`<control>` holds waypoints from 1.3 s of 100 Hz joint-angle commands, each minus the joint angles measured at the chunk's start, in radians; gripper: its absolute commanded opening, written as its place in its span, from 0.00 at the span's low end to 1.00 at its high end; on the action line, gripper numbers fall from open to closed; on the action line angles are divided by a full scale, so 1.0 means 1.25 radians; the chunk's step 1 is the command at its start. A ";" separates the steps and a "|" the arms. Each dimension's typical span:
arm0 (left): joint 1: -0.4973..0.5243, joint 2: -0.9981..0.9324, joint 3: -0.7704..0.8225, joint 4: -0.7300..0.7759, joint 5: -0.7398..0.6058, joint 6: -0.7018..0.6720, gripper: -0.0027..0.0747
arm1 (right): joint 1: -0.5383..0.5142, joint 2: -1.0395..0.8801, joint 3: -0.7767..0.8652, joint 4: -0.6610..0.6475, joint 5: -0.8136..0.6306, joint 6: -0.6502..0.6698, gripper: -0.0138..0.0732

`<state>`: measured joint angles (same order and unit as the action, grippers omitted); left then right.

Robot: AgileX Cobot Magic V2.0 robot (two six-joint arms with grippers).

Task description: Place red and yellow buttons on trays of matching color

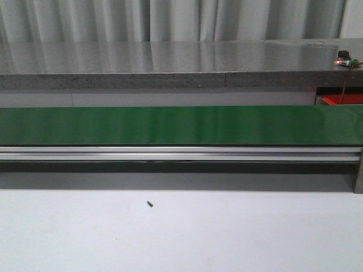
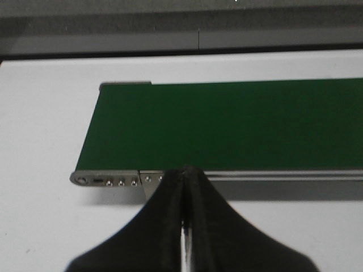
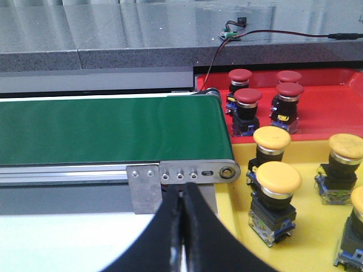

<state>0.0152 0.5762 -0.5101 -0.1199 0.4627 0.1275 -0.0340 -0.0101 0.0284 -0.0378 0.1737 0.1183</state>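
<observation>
Left gripper [image 2: 182, 175] clenched, holding nothing, hanging over white table [image 2: 39, 226] near belt [image 2: 227, 124] end. Right gripper [image 3: 182, 192] clenched too, holding nothing, beside the other belt end. Four red buttons [image 3: 248, 96] standing upright on red tray [image 3: 323, 110]. Four yellow buttons [image 3: 278, 177] visible on yellow tray [image 3: 306, 238], one cut off at frame edge. Red tray touching yellow tray, both just beside belt end. Front view: belt bare, neither arm visible, small dark speck [image 1: 150, 204] on table.

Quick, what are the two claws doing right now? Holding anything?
Left claw: shut, holding nothing, above the near edge of the green belt.
Right claw: shut, holding nothing, beside the yellow tray.
</observation>
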 commanded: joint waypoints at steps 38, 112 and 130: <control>-0.023 -0.287 0.279 0.077 -0.303 -0.117 0.01 | 0.001 -0.015 -0.014 0.003 -0.065 -0.001 0.08; -0.075 -0.493 0.446 0.089 -0.302 -0.176 0.01 | 0.001 -0.013 -0.014 0.003 -0.064 -0.001 0.08; -0.075 -0.493 0.446 0.089 -0.302 -0.176 0.01 | 0.001 -0.013 -0.014 0.003 -0.064 -0.001 0.08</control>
<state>-0.0725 -0.0063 0.0057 -0.0106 0.1623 -0.0883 -0.0340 -0.0101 0.0300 -0.0378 0.1737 0.1183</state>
